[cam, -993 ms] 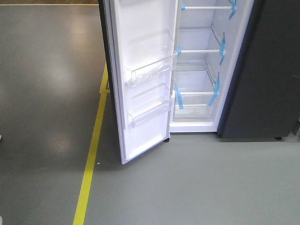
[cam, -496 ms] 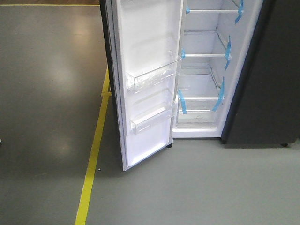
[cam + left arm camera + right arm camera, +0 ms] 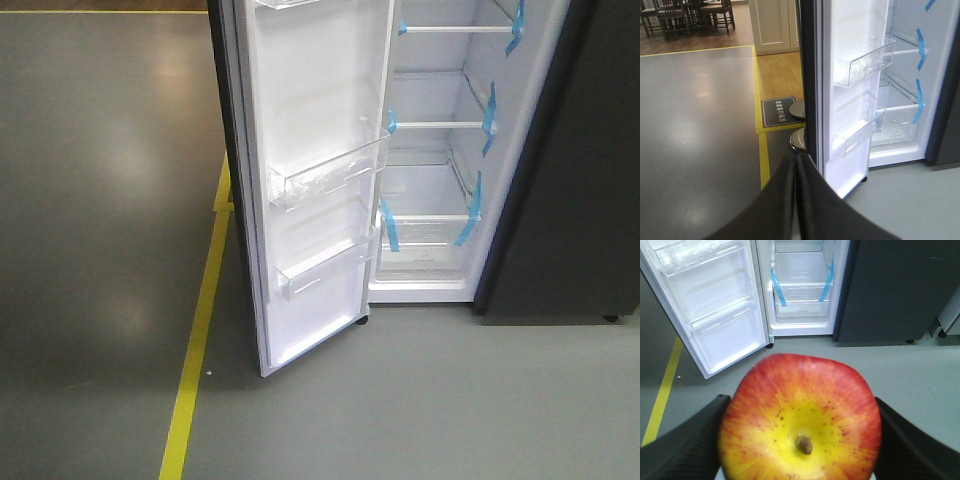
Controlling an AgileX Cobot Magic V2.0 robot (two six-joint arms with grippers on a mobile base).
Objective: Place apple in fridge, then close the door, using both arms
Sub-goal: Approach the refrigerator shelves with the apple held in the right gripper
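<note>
Apple (image 3: 800, 417) sits clamped in right jaws, core axis toward wrist camera; left jaws closed.

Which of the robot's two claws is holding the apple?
The right gripper, closed around the apple; the left gripper is shut on nothing.

Grey floor (image 3: 450, 400) under open fridge (image 3: 425, 288), yellow line (image 3: 195, 350)
</note>
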